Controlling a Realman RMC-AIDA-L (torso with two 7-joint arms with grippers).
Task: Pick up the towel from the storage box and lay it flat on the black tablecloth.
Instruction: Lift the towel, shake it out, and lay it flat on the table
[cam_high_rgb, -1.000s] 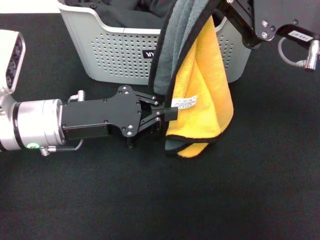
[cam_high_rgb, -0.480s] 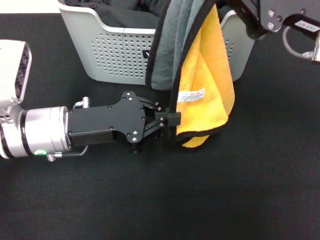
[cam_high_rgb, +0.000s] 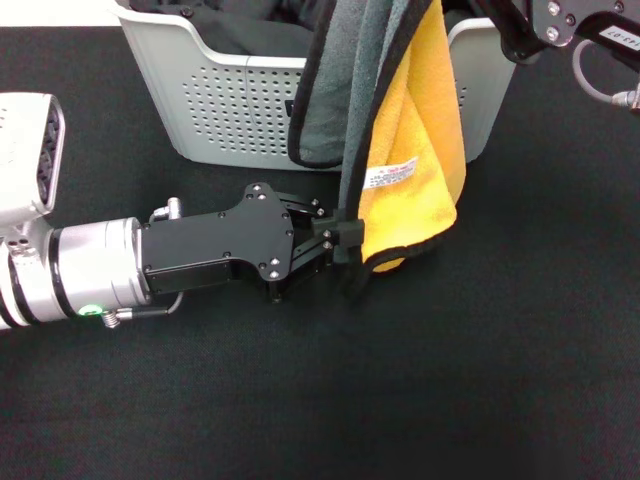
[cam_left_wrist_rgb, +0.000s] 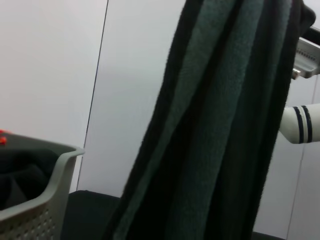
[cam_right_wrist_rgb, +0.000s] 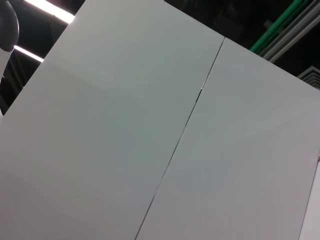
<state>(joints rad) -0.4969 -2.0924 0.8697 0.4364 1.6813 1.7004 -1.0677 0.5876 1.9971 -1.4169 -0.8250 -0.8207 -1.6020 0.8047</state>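
A large black, finely textured fabric tablecloth (cam_high_rgb: 420, 400) covers the whole table surface. Directly on it, at the far side, stands a light grey plastic storage box (cam_high_rgb: 230, 110) with perforated sides and a curved rim (dark clothing lies inside it). The cloth lies smooth and flat around the box.

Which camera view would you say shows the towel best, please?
The head view: the towel hangs in front of the storage box, showing its grey and yellow sides, black edging and white label, with the left gripper at its lower edge. The left wrist view shows only grey folds; the right wrist view shows none.
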